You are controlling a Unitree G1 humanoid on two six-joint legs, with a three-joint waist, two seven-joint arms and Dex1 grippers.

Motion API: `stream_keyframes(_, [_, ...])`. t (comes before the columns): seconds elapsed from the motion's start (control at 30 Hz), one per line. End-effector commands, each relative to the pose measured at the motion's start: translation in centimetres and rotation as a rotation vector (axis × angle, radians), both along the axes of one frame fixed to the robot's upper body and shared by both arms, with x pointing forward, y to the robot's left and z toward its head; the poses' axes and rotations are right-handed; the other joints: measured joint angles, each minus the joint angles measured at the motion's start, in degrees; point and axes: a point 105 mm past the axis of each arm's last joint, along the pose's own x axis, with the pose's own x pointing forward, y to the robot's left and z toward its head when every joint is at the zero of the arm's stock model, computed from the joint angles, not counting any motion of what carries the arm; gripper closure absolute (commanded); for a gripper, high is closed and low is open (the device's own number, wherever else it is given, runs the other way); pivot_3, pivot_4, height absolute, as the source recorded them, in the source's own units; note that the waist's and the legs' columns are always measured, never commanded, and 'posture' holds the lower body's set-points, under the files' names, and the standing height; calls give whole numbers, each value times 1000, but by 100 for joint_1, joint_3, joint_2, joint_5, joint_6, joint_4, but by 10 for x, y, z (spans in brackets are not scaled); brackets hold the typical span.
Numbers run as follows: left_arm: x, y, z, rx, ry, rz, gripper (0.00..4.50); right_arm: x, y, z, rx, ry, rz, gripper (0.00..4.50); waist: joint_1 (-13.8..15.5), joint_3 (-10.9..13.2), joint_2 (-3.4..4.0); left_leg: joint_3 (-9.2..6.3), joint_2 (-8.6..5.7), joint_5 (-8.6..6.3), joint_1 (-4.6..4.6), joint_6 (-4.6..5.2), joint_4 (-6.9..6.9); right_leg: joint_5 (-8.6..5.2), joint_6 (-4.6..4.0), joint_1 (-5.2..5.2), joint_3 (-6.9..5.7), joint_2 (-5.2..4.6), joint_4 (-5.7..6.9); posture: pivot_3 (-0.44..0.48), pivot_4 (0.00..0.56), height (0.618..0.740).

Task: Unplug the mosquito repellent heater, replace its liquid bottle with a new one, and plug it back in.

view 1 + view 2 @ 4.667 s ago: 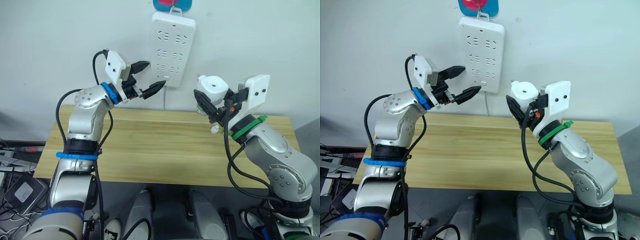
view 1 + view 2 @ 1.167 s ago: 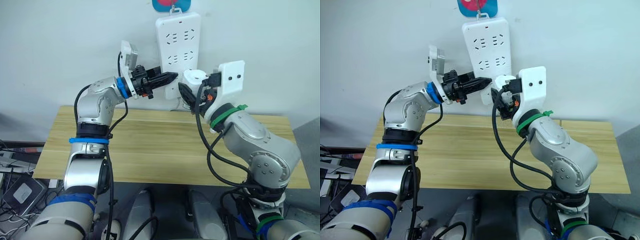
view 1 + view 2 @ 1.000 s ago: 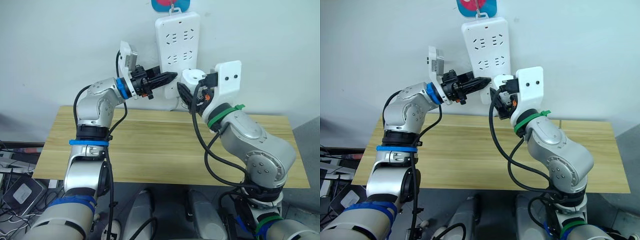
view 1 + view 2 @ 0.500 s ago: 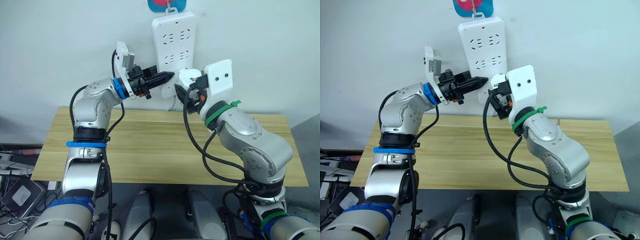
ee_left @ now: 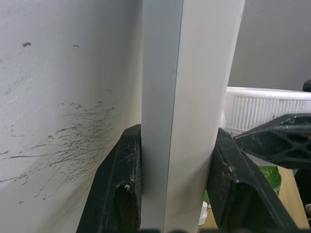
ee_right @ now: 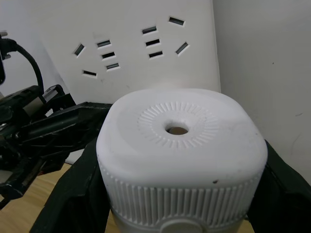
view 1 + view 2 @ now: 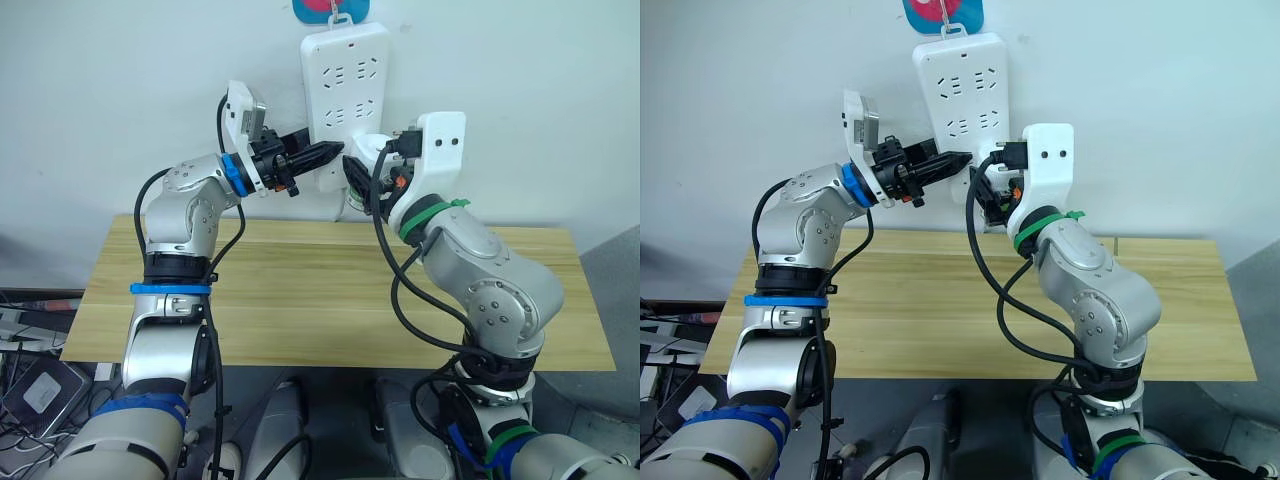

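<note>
Heater (image 6: pixel 180 160) upright, vent up

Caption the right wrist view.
Right gripper holds the mosquito repellent heater before the wall-hung power strip.

Two arms of silver-grey rounded metal segments. Left arm (image 7: pixel 185 215): blue rings at the wrist and lower segments. Right arm (image 7: pixel 480 275): green ring at the wrist. White box camera housing with two dark dots on each wrist. Black cables loop along both arms. Left gripper (image 7: pixel 318 155) and right gripper (image 6: pixel 180 194): black ribbed fingers, scuffed.
</note>
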Motion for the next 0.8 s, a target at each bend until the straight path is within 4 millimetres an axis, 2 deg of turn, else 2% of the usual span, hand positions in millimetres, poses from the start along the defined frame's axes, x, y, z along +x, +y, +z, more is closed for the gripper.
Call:
stream_keyframes(0.03, [-21,-27,1,18,-27,-175,3135,6,-8,13,-32,-48,-52,1386,-1,0,0,0,0,0,0,0,0,0,0,0,0,0,0,12,313,740])
stream_keyframes(0.2, [-20,-28,1,14,-24,-174,3135,6,-5,13,-190,-130,-61,1386,-5,0,0,0,-1,-1,0,2,-1,0,0,-1,-1,1,-1,13,315,740])
stream_keyframes(0.53, [-16,-27,0,14,-17,-158,3135,4,-7,12,-176,-138,-64,1386,-6,0,0,1,0,-1,0,2,-1,0,0,-1,1,2,-1,7,316,740])
stream_keyframes(0.57, [-15,-27,-1,19,-17,-151,3135,3,-7,13,-165,-146,-55,723,-3,-1,1,0,1,-1,0,2,-1,0,0,-1,1,2,-1,7,316,740])
stream_keyframes(0.63, [-14,-26,-3,27,-19,-142,3135,1,-8,14,-152,-159,-49,180,31,0,-1,-4,-3,-1,-2,2,-2,0,0,0,-6,2,-2,4,318,740])
stream_keyframes(0.67, [-13,-26,-3,27,-21,-138,3135,-1,-8,15,-146,-167,-45,39,32,0,-1,-6,-3,-1,-7,1,-2,0,0,-1,-10,2,-8,4,318,740])
stream_keyframes(0.8, [-11,-25,-3,29,-26,-126,3135,-7,-11,17,-134,-186,-28,39,37,0,-1,-4,-15,0,-10,-3,-17,0,1,-1,-12,-1,-18,1,317,740])
